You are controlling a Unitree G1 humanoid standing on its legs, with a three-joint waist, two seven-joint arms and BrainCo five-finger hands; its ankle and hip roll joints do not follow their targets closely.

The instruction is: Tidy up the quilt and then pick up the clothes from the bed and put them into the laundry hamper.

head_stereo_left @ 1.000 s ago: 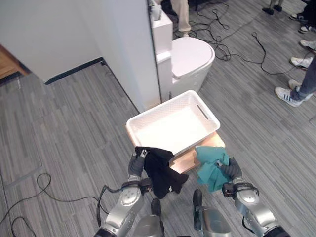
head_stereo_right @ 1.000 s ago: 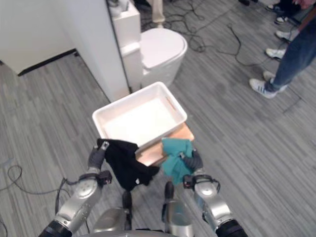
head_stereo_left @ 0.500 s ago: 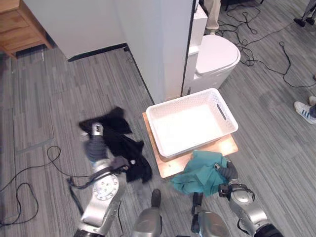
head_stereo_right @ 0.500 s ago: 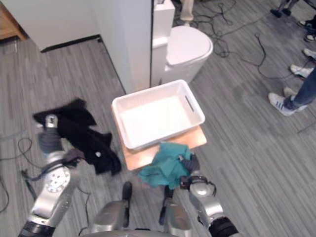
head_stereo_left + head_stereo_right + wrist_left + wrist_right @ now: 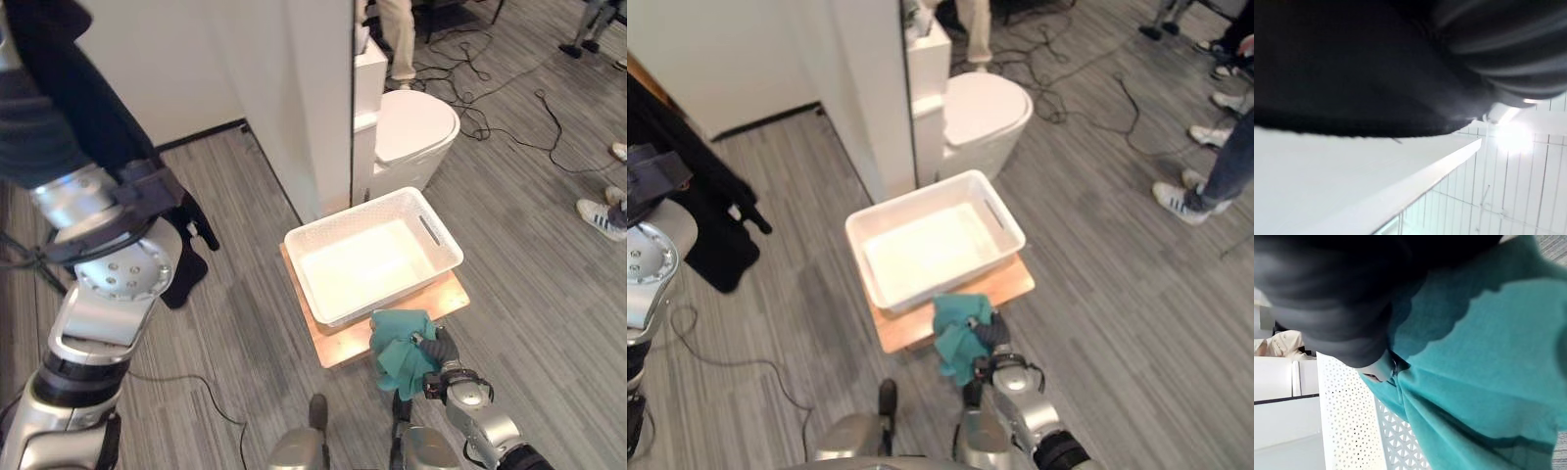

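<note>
1. Two garments are in hand. The right hand has its fingers curled round a crumpled teal cloth garment, low at about 5 o'clock in the left eye view.
2. That teal garment hangs over the near edge of a small wooden table on the grey plank floor.
3. On the table sits a white perforated plastic laundry hamper.
4. The left hand is raised at 10 o'clock, draped in a black cloth garment; its fingers grip it.
5. Beyond the hamper, at 12 o'clock, stands a white toilet.
</note>
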